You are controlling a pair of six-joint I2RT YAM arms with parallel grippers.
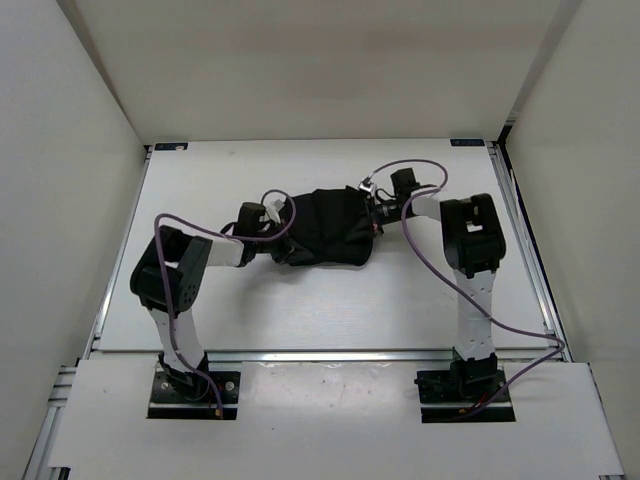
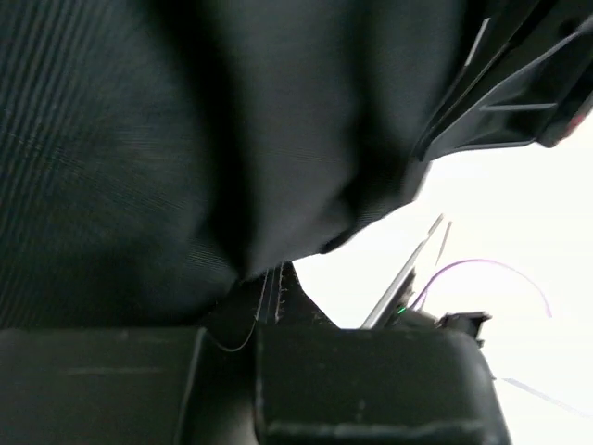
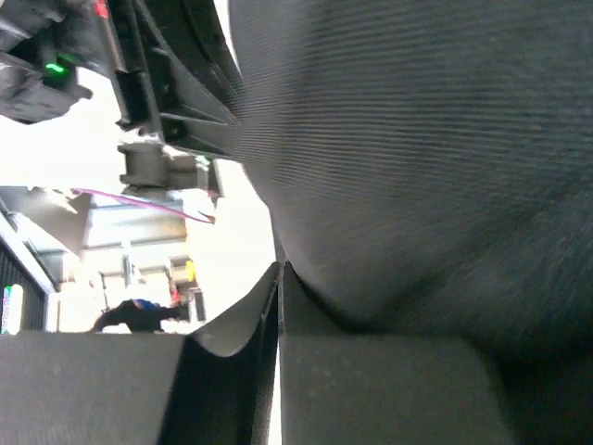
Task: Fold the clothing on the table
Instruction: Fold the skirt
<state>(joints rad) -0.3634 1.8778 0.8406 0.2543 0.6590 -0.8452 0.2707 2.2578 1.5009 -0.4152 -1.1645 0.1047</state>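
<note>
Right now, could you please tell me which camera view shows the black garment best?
The top external view: the clothing appears whole, bunched, against the table. Both wrist views show only close-up patches of its ribbed fabric.

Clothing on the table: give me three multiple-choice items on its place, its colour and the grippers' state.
1. Where does the clothing lie on the table? A near left corner; B the middle; C far right corner.
2. Its colour? A white; B red; C black.
3. The left gripper and right gripper are: A both shut on the clothing; B both open; C one open.
Answers: B, the top view shows it mid-table; C, ribbed black fabric in every view; A, the wrist views show each clamped on fabric.
</note>
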